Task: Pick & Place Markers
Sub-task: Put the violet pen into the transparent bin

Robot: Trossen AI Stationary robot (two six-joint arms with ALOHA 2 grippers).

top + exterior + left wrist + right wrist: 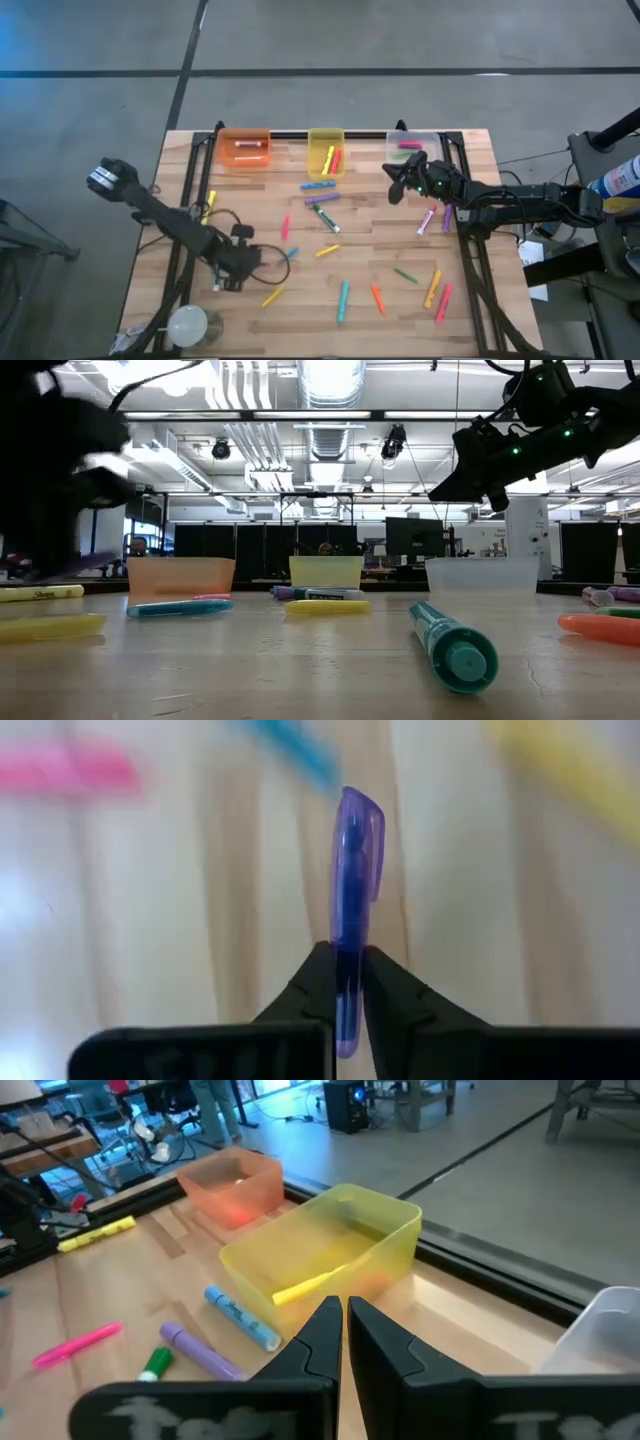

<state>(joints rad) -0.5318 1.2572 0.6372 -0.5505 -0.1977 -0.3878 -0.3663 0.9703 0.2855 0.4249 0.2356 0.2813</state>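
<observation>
My left gripper [232,272] [347,982] is over the table's near left part, shut on a purple marker [355,870]. My right gripper [397,183] [345,1328] [450,485] is raised above the table in front of the clear bin [412,145], shut and empty, facing the yellow bin [330,1250]. Other markers lie flat on the wood: blue and purple ones [320,192] before the yellow bin, pink and purple [436,218] at the right, and orange, green and teal [343,298] nearer. The orange bin [244,148] and the yellow bin [326,152] hold markers. My left gripper pinches the purple marker between its two fingers on the barrel [347,955], a good way back from the capped end [358,815]. The marker lies across the fingers, roughly level. Its rear end shows between the fingers.
A clear round cup [188,325] stands at the table's near left corner. A black cable [225,222] loops beside the left arm. A black rail [300,134] runs behind the bins at the far edge. A teal marker [452,643] lies nearest the low camera.
</observation>
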